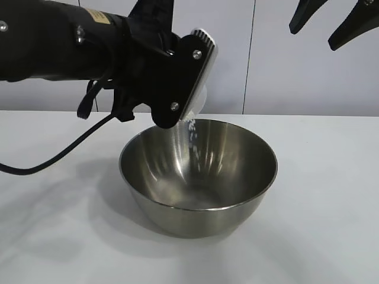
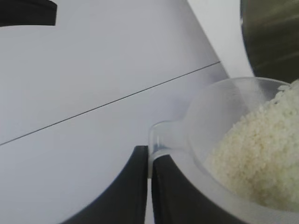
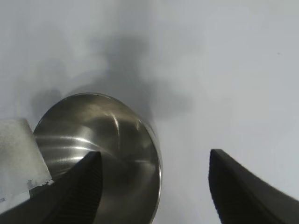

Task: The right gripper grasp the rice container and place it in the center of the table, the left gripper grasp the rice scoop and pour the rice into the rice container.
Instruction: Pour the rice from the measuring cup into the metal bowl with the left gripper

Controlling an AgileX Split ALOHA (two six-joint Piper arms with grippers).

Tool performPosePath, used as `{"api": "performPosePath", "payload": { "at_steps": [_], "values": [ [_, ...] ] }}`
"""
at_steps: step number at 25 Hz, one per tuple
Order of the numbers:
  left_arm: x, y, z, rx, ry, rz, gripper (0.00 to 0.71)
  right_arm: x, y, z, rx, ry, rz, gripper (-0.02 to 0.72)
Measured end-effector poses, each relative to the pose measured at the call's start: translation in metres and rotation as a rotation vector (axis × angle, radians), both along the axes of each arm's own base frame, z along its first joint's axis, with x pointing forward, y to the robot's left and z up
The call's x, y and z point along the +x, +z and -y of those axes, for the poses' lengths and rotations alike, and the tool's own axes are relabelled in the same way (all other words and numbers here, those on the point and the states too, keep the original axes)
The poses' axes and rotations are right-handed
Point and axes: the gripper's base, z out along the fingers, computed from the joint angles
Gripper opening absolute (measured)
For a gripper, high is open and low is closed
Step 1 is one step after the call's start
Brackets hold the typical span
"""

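The rice container [image 1: 198, 177] is a shiny steel bowl standing on the white table [image 1: 331, 195]. My left gripper [image 1: 185, 94] is shut on the handle tab of the rice scoop [image 2: 219, 112], a clear plastic cup, and holds it tilted over the bowl's rim. Rice [image 1: 190, 131] falls in a thin stream into the bowl. In the left wrist view the scoop holds a heap of rice [image 2: 261, 154]. My right gripper [image 1: 331, 21] hangs open and empty high at the upper right. In the right wrist view the bowl [image 3: 107, 144] lies below it.
The left arm's black cable [image 1: 59, 157] hangs in the air above the table to the left of the bowl. A grey panelled wall [image 1: 296, 77] stands behind the table.
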Motion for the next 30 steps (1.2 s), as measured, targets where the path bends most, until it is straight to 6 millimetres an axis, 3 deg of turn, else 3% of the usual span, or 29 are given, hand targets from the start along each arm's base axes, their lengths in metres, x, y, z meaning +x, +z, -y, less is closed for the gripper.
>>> {"api": "performPosePath", "payload": {
  "at_steps": [8, 17, 25, 30],
  "values": [
    [-0.0003, -0.0008, 0.0002, 0.172, -0.036, 0.096, 0.009, 0.0008, 0.0004, 0.0001, 0.001, -0.003, 0.01, 0.452],
    [-0.0091, -0.0009, 0.0087, 0.205, -0.075, 0.119, 0.009, 0.0011, 0.0006, 0.0001, 0.001, -0.005, 0.014, 0.452],
    [-0.0082, -0.0018, 0.0069, 0.184, -0.049, 0.092, 0.009, 0.0011, 0.0006, 0.0001, 0.001, -0.005, 0.014, 0.452],
    [-0.0053, -0.0042, 0.0009, -0.002, 0.064, -0.059, 0.009, 0.0011, 0.0006, 0.0001, 0.001, -0.005, 0.014, 0.452]
  ]
}}
